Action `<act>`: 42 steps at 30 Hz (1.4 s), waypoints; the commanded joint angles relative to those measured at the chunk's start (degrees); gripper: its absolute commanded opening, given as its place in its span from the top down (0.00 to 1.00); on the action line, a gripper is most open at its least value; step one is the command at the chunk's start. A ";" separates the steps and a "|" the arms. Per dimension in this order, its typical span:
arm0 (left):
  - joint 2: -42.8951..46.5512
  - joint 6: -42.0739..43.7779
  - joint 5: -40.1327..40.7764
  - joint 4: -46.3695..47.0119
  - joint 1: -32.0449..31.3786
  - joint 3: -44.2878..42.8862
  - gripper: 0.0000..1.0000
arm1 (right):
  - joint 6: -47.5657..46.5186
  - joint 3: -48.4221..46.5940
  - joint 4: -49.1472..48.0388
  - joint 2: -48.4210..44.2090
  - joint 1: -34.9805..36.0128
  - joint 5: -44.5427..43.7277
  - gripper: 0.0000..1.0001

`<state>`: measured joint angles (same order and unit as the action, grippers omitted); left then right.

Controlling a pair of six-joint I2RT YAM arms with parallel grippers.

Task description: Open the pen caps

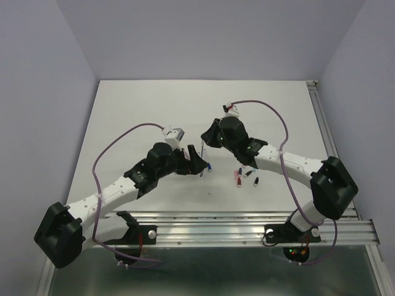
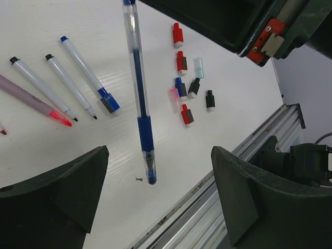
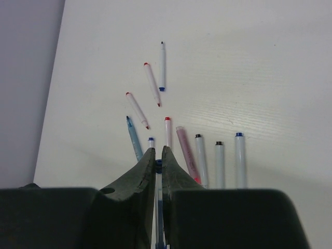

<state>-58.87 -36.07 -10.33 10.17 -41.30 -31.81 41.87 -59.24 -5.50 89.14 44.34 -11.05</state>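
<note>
My right gripper point(image 3: 158, 150) is shut on the top end of a clear pen point(image 2: 140, 78) with a blue grip, which hangs tip down above the table. Its lower end point(image 2: 150, 174) sits between the wide-apart fingers of my open left gripper point(image 2: 160, 151), touching neither. In the top view the left gripper point(image 1: 196, 163) and right gripper point(image 1: 208, 139) meet at this pen point(image 1: 202, 161). Several loose pen caps lie on the table, among them a red one point(image 2: 178, 35), a blue one point(image 2: 180, 87) and a black one point(image 2: 210, 99); they also show in the top view point(image 1: 247, 175).
Several pens lie in a row on the table, among them a blue-ended one point(image 2: 85, 72), a black-ended one point(image 2: 67, 85) and a pink marker point(image 2: 31, 98); more are spread beyond my right fingers point(image 3: 152, 83). The metal rail point(image 1: 247, 225) runs along the near table edge.
</note>
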 commanded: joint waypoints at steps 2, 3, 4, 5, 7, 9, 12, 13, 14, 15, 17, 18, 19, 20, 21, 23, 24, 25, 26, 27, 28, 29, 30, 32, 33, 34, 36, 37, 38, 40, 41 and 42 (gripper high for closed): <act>-1.85 1.53 -2.42 4.68 -1.24 -0.35 0.15 | 2.87 0.80 -5.84 -4.42 0.31 -1.17 0.99; -2.21 1.53 -2.33 4.68 -1.33 -0.53 0.19 | 2.96 0.53 -5.49 -4.50 0.40 -0.73 0.99; -2.39 1.79 -2.24 4.51 -1.42 -0.88 0.23 | 3.39 0.62 -5.23 -4.68 0.40 -0.12 0.99; -2.82 1.88 -2.15 4.42 -1.50 -1.06 0.25 | 3.57 0.88 -5.31 -5.12 0.40 0.15 0.99; -3.09 2.15 -1.98 4.33 -1.59 -1.50 0.28 | 4.10 1.41 -5.75 -5.64 0.31 0.59 0.99; -3.27 2.32 -1.89 3.98 -1.77 -1.67 0.42 | 4.45 2.02 -6.19 -6.35 0.31 0.59 0.99; -3.01 2.76 -1.98 3.63 -1.94 -2.11 0.70 | 4.54 2.20 -6.11 -6.96 0.31 -0.20 0.99; -2.57 2.85 -1.98 3.62 -2.03 -2.11 0.92 | 4.19 2.20 -6.10 -6.97 0.31 -0.38 0.99; -2.39 2.77 -1.72 3.54 -2.29 -2.03 1.00 | 4.19 2.03 -6.02 -6.70 0.31 -0.81 0.99; -2.04 2.76 -1.54 3.62 -2.47 -1.94 1.00 | 4.19 1.94 -5.84 -6.70 0.31 -0.82 0.99; -1.08 2.59 -0.23 3.89 -2.73 -1.59 1.00 | 3.75 1.68 -6.19 -6.26 0.40 0.23 0.98; -0.81 2.50 -0.05 3.89 -2.82 -1.50 1.00 | 3.49 1.50 -6.19 -6.00 0.31 1.02 0.93; -0.55 2.24 0.30 3.89 -2.82 -1.32 1.00 | 3.31 0.89 -6.11 -5.65 0.31 2.07 0.87; -0.02 2.06 1.09 3.98 -2.82 -1.24 1.00 | 3.05 0.45 -5.15 -4.86 0.31 3.65 0.72; 0.07 2.06 1.27 4.06 -2.82 -1.15 1.00 | 2.96 0.18 -4.96 -4.42 0.40 4.54 0.68; 0.25 1.80 1.97 4.06 -2.82 -1.41 1.00 | 3.13 0.09 -4.61 -3.71 0.31 5.86 0.63; 0.25 1.71 2.50 3.98 -2.82 -1.58 1.00 | 3.22 0.27 -4.52 -3.63 0.31 6.47 0.61; 0.16 1.62 2.94 3.98 -2.82 -1.59 1.00 | 3.31 0.44 -4.44 -3.54 0.40 6.74 0.60; -0.01 1.45 3.47 3.98 -2.82 -1.76 1.00 | 3.57 0.97 -4.35 -3.71 0.40 6.92 0.60; -0.19 1.45 3.47 3.98 -2.82 -1.76 1.00 | 3.49 1.32 -4.69 -3.80 0.31 7.18 0.63; -0.36 1.36 3.56 4.06 -2.82 -2.11 1.00 | 3.48 1.67 -4.96 -3.98 0.40 7.44 0.66; -0.80 1.18 3.65 3.98 -2.82 -2.20 1.00 | 3.57 2.20 -5.31 -4.24 0.40 7.88 0.75; -0.98 1.10 3.73 4.06 -2.82 -2.29 1.00 | 3.66 2.29 -5.49 -4.42 0.40 7.97 0.81; -1.59 0.75 4.00 3.98 -2.82 -2.73 1.00 | 3.48 2.55 -5.58 -4.59 0.40 8.32 0.86; -1.68 0.48 4.17 4.15 -2.82 -2.82 1.00 | 4.01 2.47 -5.06 -5.03 0.31 7.28 0.91; -1.86 0.39 4.09 4.15 -2.82 -2.90 1.00 | 4.27 2.81 -5.05 -5.38 0.31 6.23 0.94; -1.69 0.04 3.48 4.33 -2.82 -2.82 1.00 | 4.45 2.38 -4.35 -6.08 0.31 0.19 0.99; -1.60 -0.22 2.95 4.41 -2.91 -2.56 1.00 | 3.76 1.68 -3.48 -6.35 0.22 -2.72 0.99; -1.16 -0.57 1.73 4.85 -3.17 -1.77 1.00 | 2.27 0.80 -1.55 -6.18 -0.12 -7.62 0.99; -0.46 -1.89 1.01 5.20 -4.75 -0.02 1.00 | 0.25 -2.80 1.00 -4.43 -1.79 -11.69 0.99; -0.19 -2.33 1.01 5.21 -5.45 0.69 1.00 | -0.38 -3.94 1.36 -3.55 -2.58 -13.54 0.99; 0.16 -3.03 1.27 5.21 -6.50 1.48 1.00 | -0.99 -5.08 1.63 -2.58 -3.63 -16.00 0.99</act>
<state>-60.90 -36.64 -7.64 12.88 -44.97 -31.83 46.04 -58.76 -6.13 85.23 44.71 -10.81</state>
